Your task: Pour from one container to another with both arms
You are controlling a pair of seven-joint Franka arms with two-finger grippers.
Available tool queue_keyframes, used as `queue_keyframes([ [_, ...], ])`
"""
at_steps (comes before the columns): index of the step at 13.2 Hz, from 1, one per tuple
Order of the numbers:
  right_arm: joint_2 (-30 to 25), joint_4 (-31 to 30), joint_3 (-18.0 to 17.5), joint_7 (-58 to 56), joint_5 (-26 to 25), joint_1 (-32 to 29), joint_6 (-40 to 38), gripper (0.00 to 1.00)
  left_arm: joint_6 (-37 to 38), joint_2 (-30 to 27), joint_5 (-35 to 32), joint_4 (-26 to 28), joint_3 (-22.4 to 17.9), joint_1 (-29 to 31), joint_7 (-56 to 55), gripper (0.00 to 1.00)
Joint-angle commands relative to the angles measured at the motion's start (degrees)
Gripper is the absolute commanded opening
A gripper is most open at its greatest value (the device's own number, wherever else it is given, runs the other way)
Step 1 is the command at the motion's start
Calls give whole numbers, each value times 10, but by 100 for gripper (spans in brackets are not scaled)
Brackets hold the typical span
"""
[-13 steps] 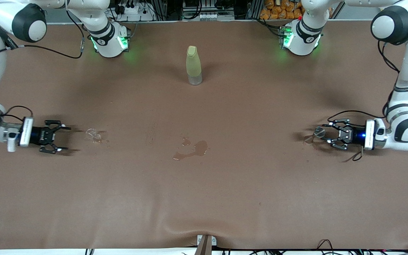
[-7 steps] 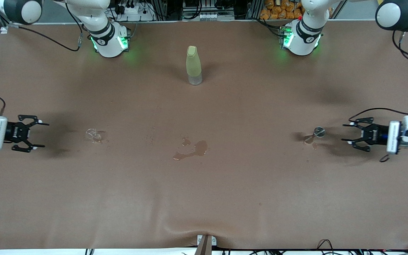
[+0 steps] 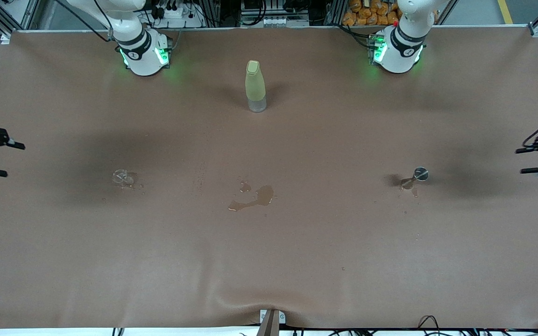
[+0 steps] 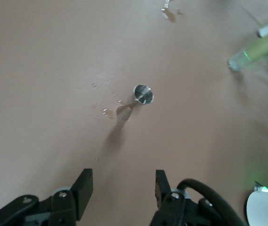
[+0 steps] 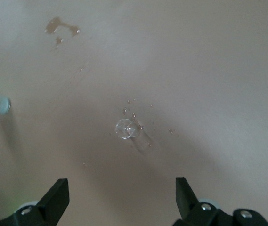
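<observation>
A small metal cup (image 3: 421,174) (image 4: 143,93) stands on the brown table toward the left arm's end, with droplets beside it. A small clear glass (image 3: 122,177) (image 5: 125,128) sits toward the right arm's end, also ringed by droplets. My left gripper (image 3: 521,160) (image 4: 123,181) hangs open and empty over the table's edge, well clear of the metal cup. Over the other end's edge my right gripper (image 3: 13,160) (image 5: 120,186) is open wide and empty, far from the glass. Only the arm bases (image 3: 140,51) (image 3: 397,49) show otherwise.
A tall yellow-green bottle (image 3: 255,86) (image 4: 258,47) stands upright between the two bases. A puddle of spilled liquid (image 3: 255,196) (image 5: 60,28) lies mid-table, nearer the front camera than the bottle.
Both grippers have drawn back outward toward their table ends, away from the glass and the metal cup. The left gripper's fingers no longer flank the cup. Both objects stayed put.
</observation>
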State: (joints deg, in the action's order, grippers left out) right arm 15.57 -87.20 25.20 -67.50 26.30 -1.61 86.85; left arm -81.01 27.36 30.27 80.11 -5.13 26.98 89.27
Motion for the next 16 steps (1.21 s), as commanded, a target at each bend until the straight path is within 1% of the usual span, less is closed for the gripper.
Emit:
queue_keyframes([
  [1, -60, 4, 3, 158, -63, 41, -21, 100, -14, -59, -44, 16, 1, -8, -104, 62],
  [2, -71, 14, -1, 215, -81, 50, -33, 100, -14, -85, -79, 17, 5, -10, -146, 62],
  [4, -92, 32, -14, 305, -117, 68, -53, 100, -13, -126, -129, 18, 38, -20, -209, 64],
  [5, -105, 36, -33, 341, -137, 69, -55, 100, -11, -141, -142, 18, 43, -23, -245, 66],
  [7, -127, 37, -87, 409, -186, 63, -59, 100, -9, -172, -150, 18, 69, -23, -320, 66],
  [8, -134, 38, -118, 446, -201, 50, -62, 100, -9, -180, -159, 18, 80, -24, -356, 66],
  [10, -135, 39, -195, 498, -210, -6, -82, 100, -10, -206, -182, 22, 81, -56, -389, 66],
  [11, -135, 41, -238, 523, -219, -37, -83, 100, -10, -222, -200, 24, 81, -72, -414, 76],
  [12, -135, 47, -275, 544, -235, -62, -84, 100, -10, -237, -215, 25, 79, -97, -442, 81],
  [13, -135, 48, -299, 555, -242, -82, -85, 100, -10, -249, -223, 25, 75, -122, -477, 81],
  [14, -135, 48, -310, 564, -243, -93, -86, 100, -10, -258, -225, 25, 72, -143, -523, 81],
  [16, -135, 48, -313, 590, -249, -95, -85, 100, -10, -267, -237, 25, 71, -189, -640, 81],
])
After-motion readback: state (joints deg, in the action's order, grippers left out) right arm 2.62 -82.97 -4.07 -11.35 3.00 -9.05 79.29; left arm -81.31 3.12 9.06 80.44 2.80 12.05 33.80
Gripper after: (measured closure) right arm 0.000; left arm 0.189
